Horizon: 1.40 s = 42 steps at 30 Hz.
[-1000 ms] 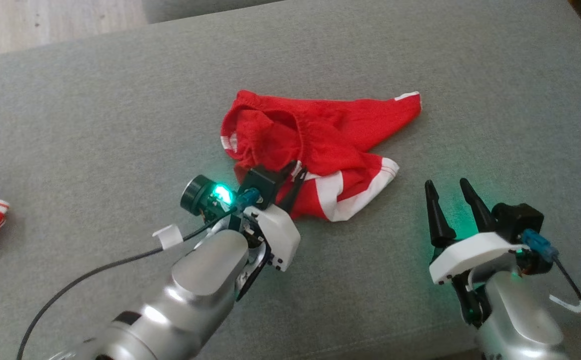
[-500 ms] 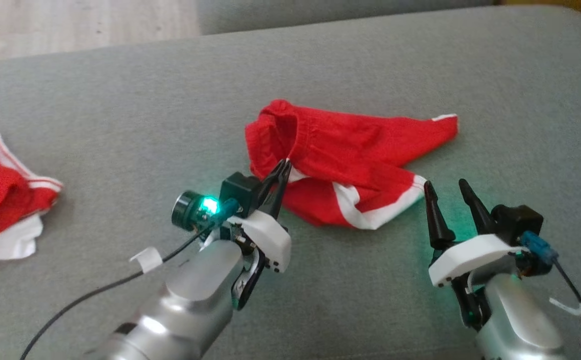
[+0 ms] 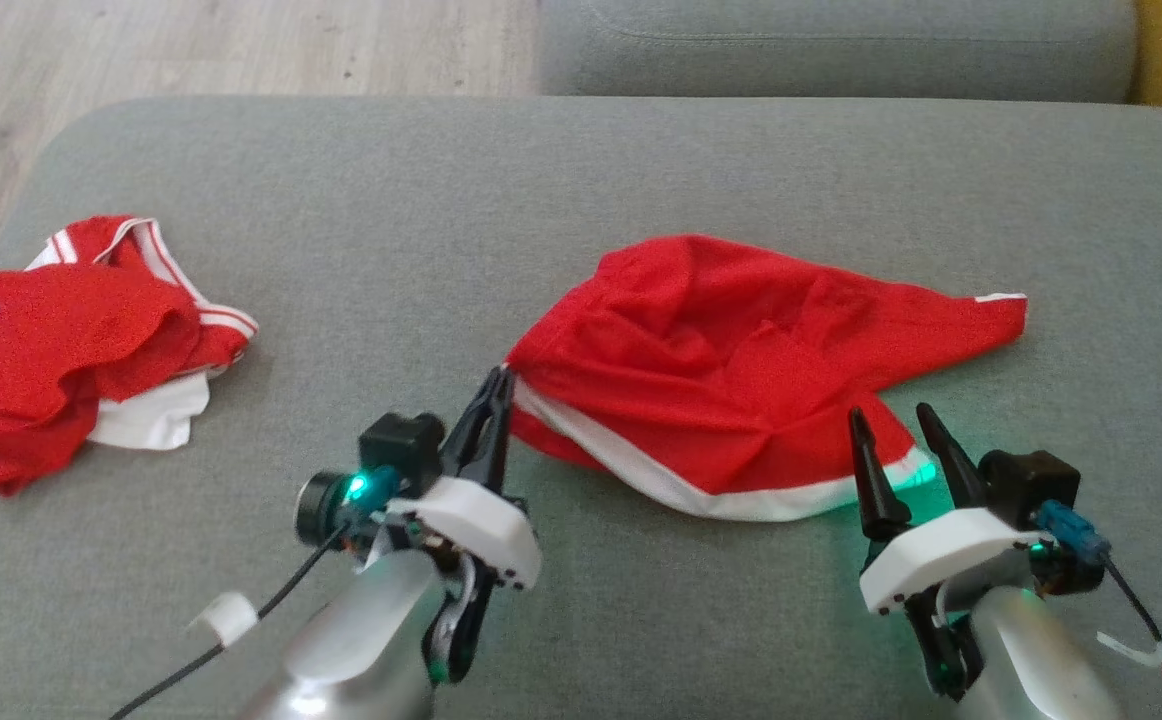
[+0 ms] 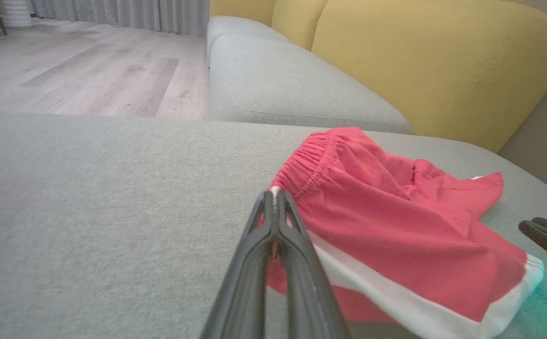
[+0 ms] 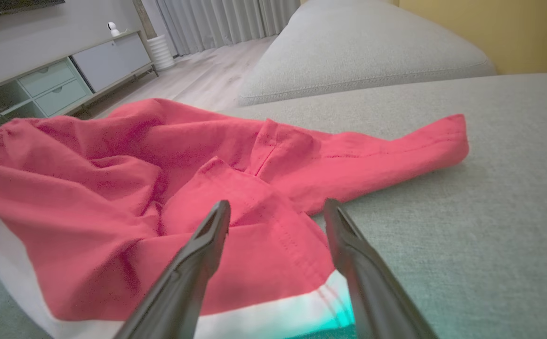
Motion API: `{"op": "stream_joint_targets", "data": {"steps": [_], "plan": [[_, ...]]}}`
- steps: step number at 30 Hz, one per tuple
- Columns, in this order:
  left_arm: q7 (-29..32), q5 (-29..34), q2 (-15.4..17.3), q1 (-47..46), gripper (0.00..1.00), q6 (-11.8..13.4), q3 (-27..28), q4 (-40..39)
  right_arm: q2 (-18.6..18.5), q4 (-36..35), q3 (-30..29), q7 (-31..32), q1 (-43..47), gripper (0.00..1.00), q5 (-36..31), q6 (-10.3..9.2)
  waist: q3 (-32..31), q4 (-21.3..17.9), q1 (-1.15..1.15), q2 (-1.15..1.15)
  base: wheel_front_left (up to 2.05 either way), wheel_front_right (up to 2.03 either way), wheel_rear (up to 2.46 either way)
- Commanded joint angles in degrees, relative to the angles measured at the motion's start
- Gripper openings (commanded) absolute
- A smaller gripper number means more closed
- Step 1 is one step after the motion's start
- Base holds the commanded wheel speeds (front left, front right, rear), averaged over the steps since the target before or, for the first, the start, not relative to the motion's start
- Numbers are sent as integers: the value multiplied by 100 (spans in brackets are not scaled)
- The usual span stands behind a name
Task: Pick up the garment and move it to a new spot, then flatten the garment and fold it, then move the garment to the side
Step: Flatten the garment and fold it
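The garment (image 3: 741, 360) is a pair of red shorts with a white stripe, lying crumpled on the grey couch cushion (image 3: 441, 200). My left gripper (image 3: 501, 378) is shut on its left edge, where the white stripe meets the waistband; the left wrist view shows the garment (image 4: 396, 226) pinched at the tips of that gripper (image 4: 273, 195). My right gripper (image 3: 891, 415) stands open at the garment's lower right hem, its fingers apart over the red cloth (image 5: 160, 188) and white band, with nothing held between the tips (image 5: 278, 207).
A second red and white garment (image 3: 71, 350) lies bunched at the cushion's left end. Beyond are another grey cushion (image 3: 841, 50), a yellow backrest (image 4: 433, 61) and wooden floor (image 3: 191, 50). A cable (image 3: 191, 660) trails from my left arm.
My left gripper closed on the garment's edge and drew it out, spreading the cloth wider. The head camera shifted, bringing more of the second garment and floor into view. The right gripper stayed open.
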Motion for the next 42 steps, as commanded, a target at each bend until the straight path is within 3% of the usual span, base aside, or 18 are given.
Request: {"op": "stream_joint_targets", "data": {"steps": [1,6,16,18,19,20,28,42], "plan": [[-70,65,133,-70,0,32,288,-174,24,-82,93,-63,-104,100,-62,-4,29,57,1,0,0,0,0],[-70,95,230,73,0,92,513,-58,24,44,95,-63,-170,100,-104,-4,118,-2,1,0,0,0,0],[-71,100,388,212,0,198,1143,524,24,-91,105,-63,-227,100,-109,-4,202,-482,1,0,0,0,0],[-71,202,423,326,35,236,1335,517,24,-176,99,-63,-195,100,-120,-4,158,-541,1,0,0,0,0],[-71,285,441,401,84,245,1407,499,24,-223,98,-63,-171,100,-121,-4,136,-563,1,0,0,0,0],[-71,354,452,481,100,258,1504,466,24,-273,90,-63,-147,100,-130,-4,110,-579,1,0,0,0,0],[-71,1326,521,1498,100,374,2483,-327,24,-659,83,-63,161,100,-288,-4,-173,-626,1,0,0,0,0],[-71,2793,85,2832,100,-6,3682,-1354,24,-622,304,-63,600,100,-454,-4,-491,-760,1,0,0,0,0]]}}
